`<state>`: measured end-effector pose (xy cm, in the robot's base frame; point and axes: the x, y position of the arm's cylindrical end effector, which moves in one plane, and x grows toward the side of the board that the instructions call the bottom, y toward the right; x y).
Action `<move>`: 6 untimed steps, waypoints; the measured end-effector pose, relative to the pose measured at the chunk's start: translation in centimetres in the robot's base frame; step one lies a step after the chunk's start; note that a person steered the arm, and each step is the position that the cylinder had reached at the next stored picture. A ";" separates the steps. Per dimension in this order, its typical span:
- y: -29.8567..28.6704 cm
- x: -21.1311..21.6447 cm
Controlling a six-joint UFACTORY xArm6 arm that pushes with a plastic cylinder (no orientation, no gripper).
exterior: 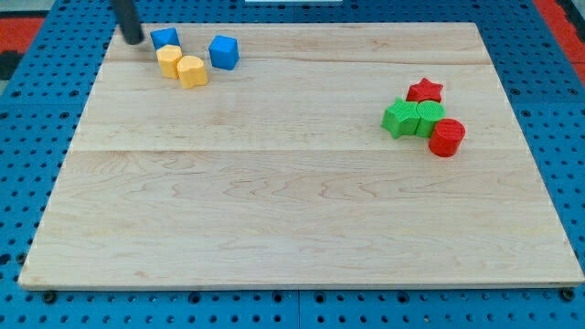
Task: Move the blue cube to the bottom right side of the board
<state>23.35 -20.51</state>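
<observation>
The blue cube [224, 52] sits near the view's top left of the wooden board [292, 210]. A second, smaller blue block [164, 38] lies further left, touching one of two yellow blocks [170, 60] [192, 71]. My tip [134, 39] is at the board's top left, just left of the smaller blue block and about 100 px left of the blue cube, not touching the cube.
At the view's right a cluster holds a red star [425, 90], two green blocks [399, 120] [429, 117] and a red cylinder [447, 138]. A blue pegboard [27, 110] surrounds the board.
</observation>
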 end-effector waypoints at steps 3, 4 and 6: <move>3.0 -2.7; 8.3 -0.1; 13.2 7.9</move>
<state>31.22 -7.32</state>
